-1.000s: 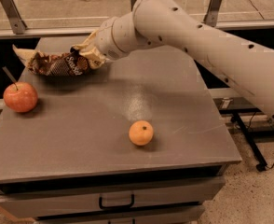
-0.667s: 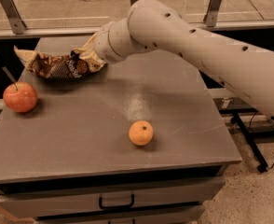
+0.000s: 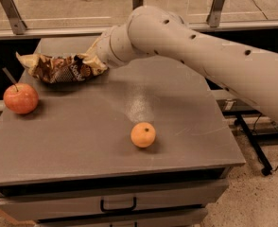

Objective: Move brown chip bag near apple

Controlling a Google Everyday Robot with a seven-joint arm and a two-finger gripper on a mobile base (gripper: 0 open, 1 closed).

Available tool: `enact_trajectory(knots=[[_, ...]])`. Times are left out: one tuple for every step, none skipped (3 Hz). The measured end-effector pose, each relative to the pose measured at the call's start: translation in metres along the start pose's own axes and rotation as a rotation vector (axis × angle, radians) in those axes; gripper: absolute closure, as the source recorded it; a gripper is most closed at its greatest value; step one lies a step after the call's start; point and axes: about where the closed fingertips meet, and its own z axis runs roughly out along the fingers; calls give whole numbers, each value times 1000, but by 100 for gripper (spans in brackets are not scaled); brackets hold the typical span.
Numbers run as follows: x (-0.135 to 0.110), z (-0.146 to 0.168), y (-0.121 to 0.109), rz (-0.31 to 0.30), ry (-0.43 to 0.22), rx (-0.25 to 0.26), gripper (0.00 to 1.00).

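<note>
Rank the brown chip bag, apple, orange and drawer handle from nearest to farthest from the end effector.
1. brown chip bag, at the end effector, back left.
2. apple, left edge.
3. orange, front centre.
4. drawer handle, below the front edge.

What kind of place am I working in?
Probably a lab or office test area: grey drawer cabinet, glass barrier with metal posts, speckled floor. Gripper at right end of brown chip bag.

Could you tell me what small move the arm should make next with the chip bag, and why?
Probably finish opening to let go of the brown chip bag, then back away: the bag is already near the apple, and the gripper is opening.
</note>
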Motion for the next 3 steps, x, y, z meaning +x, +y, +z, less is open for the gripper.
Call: enact_trajectory(knots=[[1, -1, 1, 17, 5, 3, 12], [1, -3, 0, 26, 10, 12, 0], [1, -3, 0, 27, 11, 12, 0]])
